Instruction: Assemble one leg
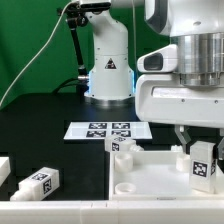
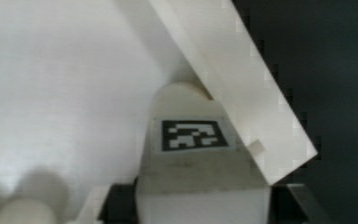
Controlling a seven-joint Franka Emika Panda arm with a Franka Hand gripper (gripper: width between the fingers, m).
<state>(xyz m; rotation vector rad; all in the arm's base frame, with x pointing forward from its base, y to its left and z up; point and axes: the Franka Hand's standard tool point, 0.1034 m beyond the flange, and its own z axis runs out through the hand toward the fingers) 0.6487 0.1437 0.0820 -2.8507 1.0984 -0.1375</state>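
1. Currently the gripper [image 1: 203, 148] sits in the lower right of the exterior view. Its fingers are closed narrow on the leg [image 1: 203, 166], and the tagged peg hangs upright between them with its tag facing the camera.
2. The leg is over the right-hand part of the white square panel [image 1: 150, 178], close to one of its corners. How far its lower end has gone into the socket, I cannot tell.
3. The wrist view shows the leg [image 2: 197, 140] between the dark fingertips [image 2: 293, 200]. The panel's raised rim [image 2: 229, 70] runs diagonally just beside the leg's far end — so close that the two may be touching.
4. The step in hand looks like screwing the leg into its corner socket. To do it well, the leg's axis should stay centred on the socket through each turn.
5. The leg should stay upright and go down slowly. If its end binds in the socket, it could tilt in the fingers, or push the panel across the black table [image 1: 50, 130].
6. A spare leg [image 1: 35, 183] lies on its side in the lower left, and the marker board [image 1: 108, 130] sits mid-frame — both well apart from the work.
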